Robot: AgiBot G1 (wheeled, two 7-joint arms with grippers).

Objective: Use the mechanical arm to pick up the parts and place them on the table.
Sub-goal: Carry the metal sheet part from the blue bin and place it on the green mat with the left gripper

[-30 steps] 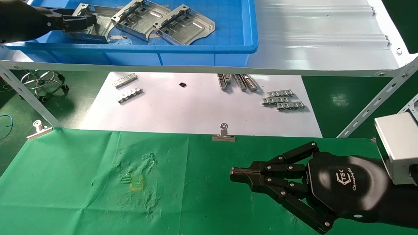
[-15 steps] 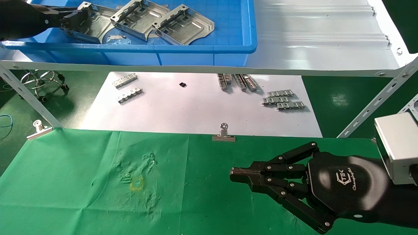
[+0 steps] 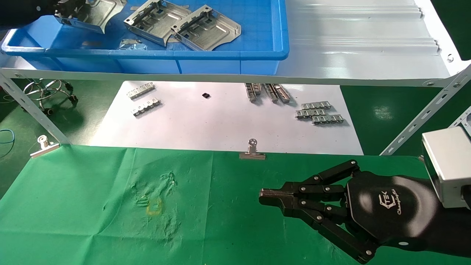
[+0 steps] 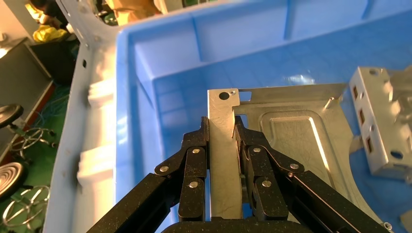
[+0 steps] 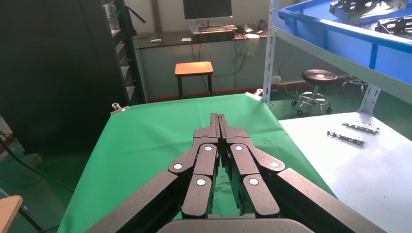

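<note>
My left gripper (image 3: 64,10) is at the far left over the blue bin (image 3: 220,55), shut on the flange of a silver part (image 3: 92,13) and holding it lifted above the bin floor. The left wrist view shows the flange (image 4: 223,145) clamped between the fingers of that gripper (image 4: 222,127). Two more parts (image 3: 158,20) (image 3: 206,31) lie in the bin. My right gripper (image 3: 263,194) is shut and empty, hovering over the right side of the green cloth table (image 3: 92,206); it also shows in the right wrist view (image 5: 218,118).
The bin stands on a pale grey ribbed shelf (image 3: 360,44) with slanted metal legs (image 3: 33,110). A white sheet (image 3: 220,121) below holds small toothed strips (image 3: 318,112). Binder clips (image 3: 252,152) (image 3: 44,145) hold the cloth's far edge. A yellow square outline (image 3: 153,207) marks the cloth.
My left gripper has lifted the part it holds up, away from the bin floor. The right arm has not moved.
</note>
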